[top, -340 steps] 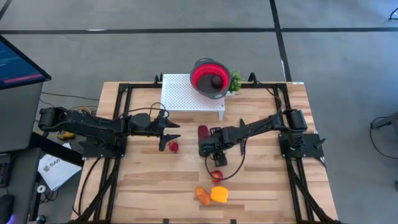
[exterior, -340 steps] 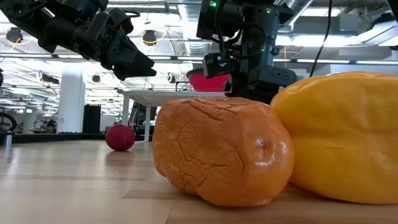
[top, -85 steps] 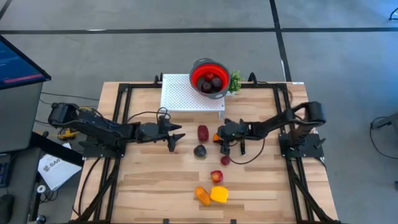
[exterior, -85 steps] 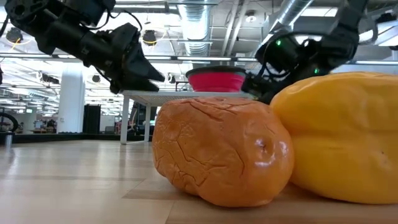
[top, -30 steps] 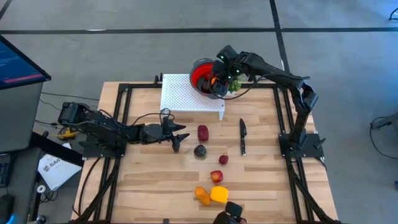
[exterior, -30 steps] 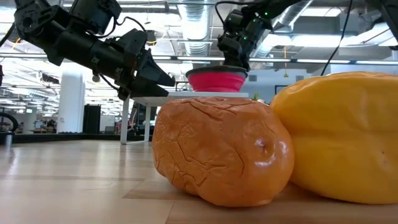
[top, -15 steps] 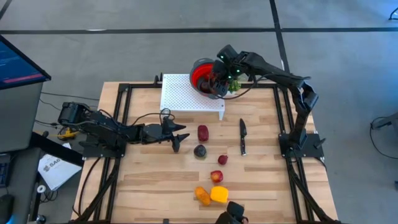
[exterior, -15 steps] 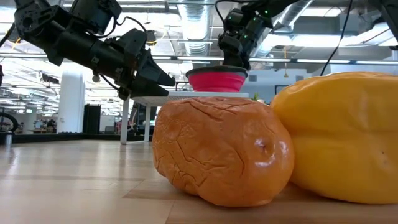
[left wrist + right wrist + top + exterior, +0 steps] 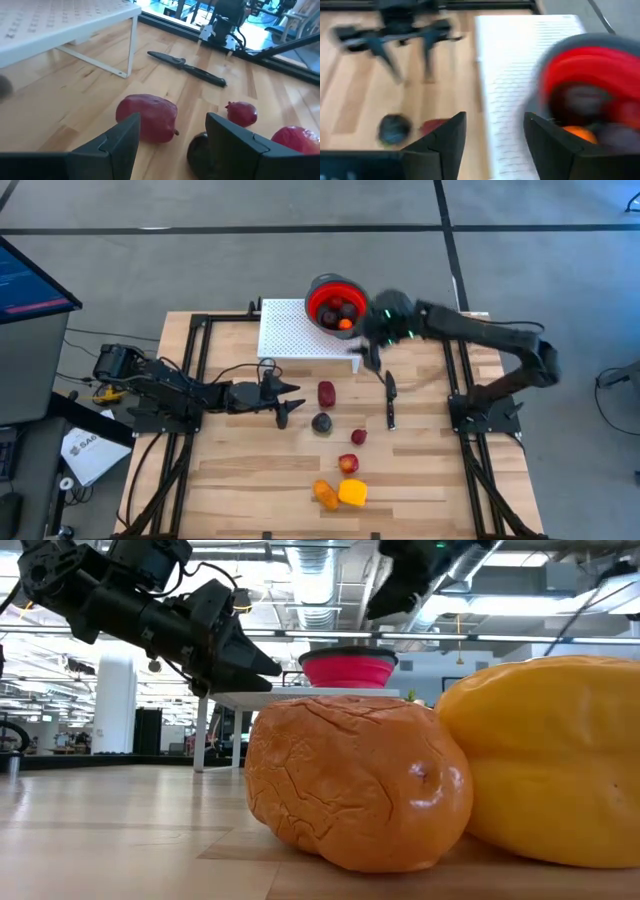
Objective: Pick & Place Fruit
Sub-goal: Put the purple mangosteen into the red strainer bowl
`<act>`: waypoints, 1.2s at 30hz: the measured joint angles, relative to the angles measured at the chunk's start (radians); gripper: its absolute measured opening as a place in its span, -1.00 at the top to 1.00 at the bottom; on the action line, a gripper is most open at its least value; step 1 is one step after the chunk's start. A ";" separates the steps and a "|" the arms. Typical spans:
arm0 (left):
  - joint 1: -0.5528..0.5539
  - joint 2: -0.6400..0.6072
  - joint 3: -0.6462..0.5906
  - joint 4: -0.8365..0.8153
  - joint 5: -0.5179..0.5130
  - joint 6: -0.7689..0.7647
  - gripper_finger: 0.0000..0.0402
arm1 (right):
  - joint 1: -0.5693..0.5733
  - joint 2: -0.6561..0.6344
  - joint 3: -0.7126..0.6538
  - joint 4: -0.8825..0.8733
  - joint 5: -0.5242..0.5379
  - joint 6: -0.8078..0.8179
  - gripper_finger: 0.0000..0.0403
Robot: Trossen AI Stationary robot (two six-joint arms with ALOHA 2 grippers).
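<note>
The left gripper (image 9: 283, 402) is sitting empty with its fingers apart, and the maroon toy fruit (image 9: 326, 393) is lying on the table just ahead of it. The right gripper (image 9: 374, 352), also spread and empty, is hanging by the round red bowl (image 9: 322, 284).

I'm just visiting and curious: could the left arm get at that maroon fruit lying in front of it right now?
Probably yes. The left end effector hovers open right beside the maroon fruit, which lies in the open on the table. The dark fruit and a small red fruit lie close by.
</note>
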 joint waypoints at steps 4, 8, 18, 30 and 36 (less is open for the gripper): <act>0.001 0.000 0.000 0.000 0.045 0.123 -0.09 | 0.114 -0.141 -0.320 0.297 -0.001 0.093 0.14; 0.000 0.000 0.000 0.001 0.186 0.267 -0.09 | 0.209 -0.209 -0.580 0.616 0.006 0.231 0.22; 0.013 0.057 0.198 -0.225 0.366 0.363 -0.38 | 0.268 -0.214 -0.818 0.994 0.087 0.383 0.36; 0.011 0.340 0.356 -0.271 0.385 0.518 -0.72 | 0.328 -0.212 -0.846 0.993 0.085 0.381 0.39; 0.011 0.394 0.355 -0.274 0.385 0.521 -0.67 | 0.369 -0.212 -0.846 0.994 0.085 0.359 0.39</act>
